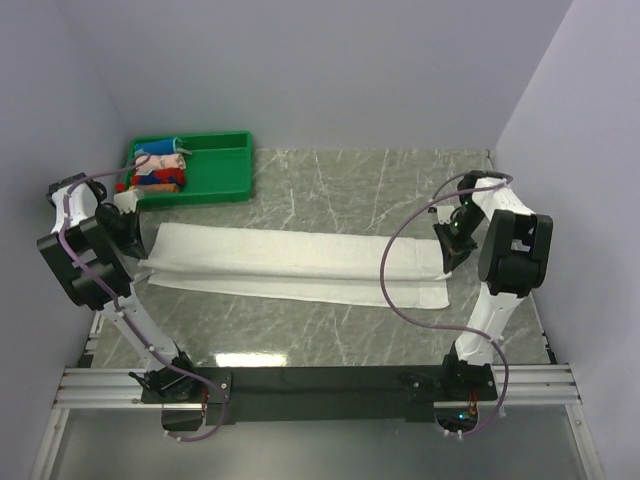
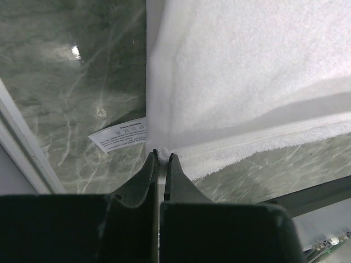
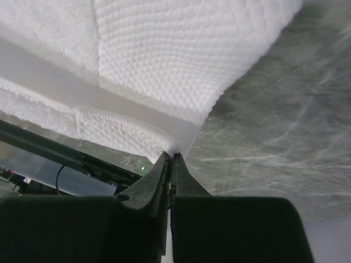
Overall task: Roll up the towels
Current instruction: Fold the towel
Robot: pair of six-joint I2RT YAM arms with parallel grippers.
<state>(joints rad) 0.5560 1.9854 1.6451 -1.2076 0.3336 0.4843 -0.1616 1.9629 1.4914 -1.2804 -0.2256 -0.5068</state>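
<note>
A long white towel [image 1: 300, 265], folded lengthwise, is laid across the marble table [image 1: 360, 185]. Its left end is pinched by the closed left gripper [image 2: 162, 158], its right corner by the closed right gripper [image 3: 171, 158].

light: bright, even, overhead | glare: patch on table [image 1: 240, 357] | wrist foregrounds: dark, soft

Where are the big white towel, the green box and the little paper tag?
towel [image 1: 290, 262]: top view, middle of its folded strip
green box [image 1: 222, 166]: top view, its bare right half
paper tag [image 2: 118, 137]: left wrist view, its printed face
</note>
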